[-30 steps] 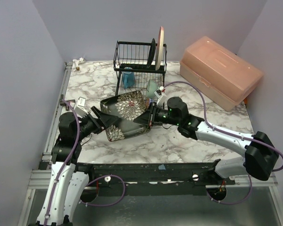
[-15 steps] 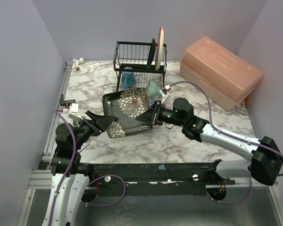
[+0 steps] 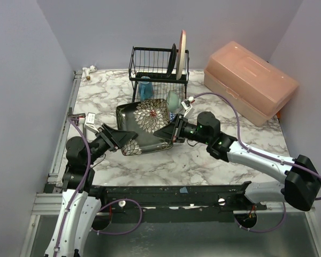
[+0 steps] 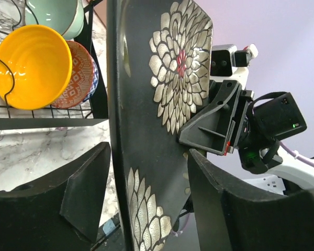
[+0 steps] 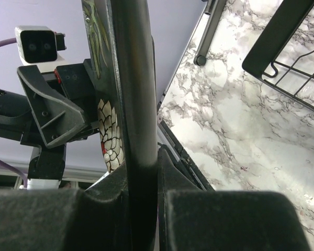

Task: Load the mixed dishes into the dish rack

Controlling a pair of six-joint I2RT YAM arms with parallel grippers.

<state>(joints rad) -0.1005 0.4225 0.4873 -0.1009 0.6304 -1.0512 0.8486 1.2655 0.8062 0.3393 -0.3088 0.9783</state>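
Observation:
The black square patterned plate (image 3: 144, 126) is held tilted above the table, just in front of the dish rack (image 3: 152, 68). My right gripper (image 3: 170, 133) is shut on its right edge, seen edge-on in the right wrist view (image 5: 133, 104). My left gripper (image 3: 117, 140) is open around the plate's left corner (image 4: 162, 83), with a gap on each side between the fingers (image 4: 86, 193) and the plate. In the rack are the orange bowl (image 4: 31, 65), red-patterned bowl (image 4: 81, 76), mint-green bowl (image 3: 173, 98), blue-handled mug (image 3: 145, 88), black round plate (image 3: 172, 60) and beige-pink plate (image 3: 181, 51).
A big pink plastic box (image 3: 250, 80) stands at the back right. The marble table (image 3: 203, 160) has purple walls on three sides. A small white fitting (image 3: 88, 69) sits at the back left corner. A metal rail (image 3: 64, 134) runs along the table's left edge.
The plate has stayed at about the same place and tilt in the right gripper. The left arm dipped, then came back beside the plate's left corner.

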